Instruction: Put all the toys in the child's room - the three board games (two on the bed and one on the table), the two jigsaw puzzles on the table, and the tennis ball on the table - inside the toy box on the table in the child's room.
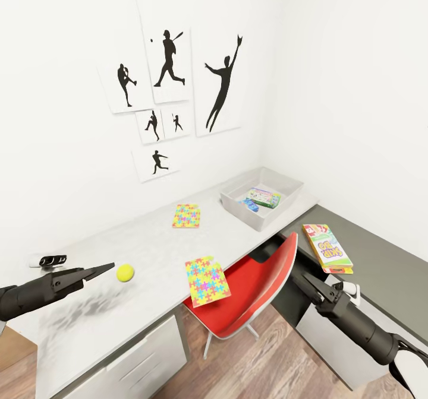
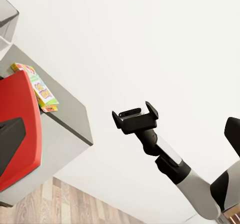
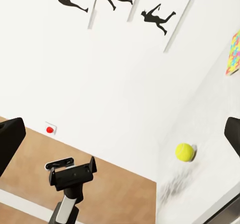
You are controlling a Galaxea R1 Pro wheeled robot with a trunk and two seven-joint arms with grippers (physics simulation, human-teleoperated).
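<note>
Jaws wide apart on both sides and gripping nothing. On the left gripper (image 1: pixel 110 266) best seen from the right wrist, on the right gripper (image 1: pixel 309 283) best seen from the left wrist.

Points the left gripper at the ball (image 1: pixel 125 272), just beside it and, as it seems, not touching. Lies on the near left part of the table (image 1: pixel 119 238). Hangs the right gripper low on the right, near the red chair (image 1: pixel 249 292) and below the Skip-Bo box (image 1: pixel 326 246).

Already inside the toy box (image 1: pixel 241 211), at the far right end of the table: two games, a pale Monopoly one (image 1: pixel 261 197) and a small blue one (image 1: pixel 249 204) beside it. Judging by this, makes two toys of six done.

Left outside, four toys:
- the ball, on the table near the left gripper;
- the far puzzle (image 1: pixel 186 215), flat on the table, left of the toy box;
- the near puzzle (image 1: pixel 206 280), at the near edge of the table, above the chair;
- the Skip-Bo box, on the dark lower top to the right of the table, well apart from the toy box.

Looks like the ball comes next, with the left jaws open and aimed at it. Cannot tell for sure.
</note>
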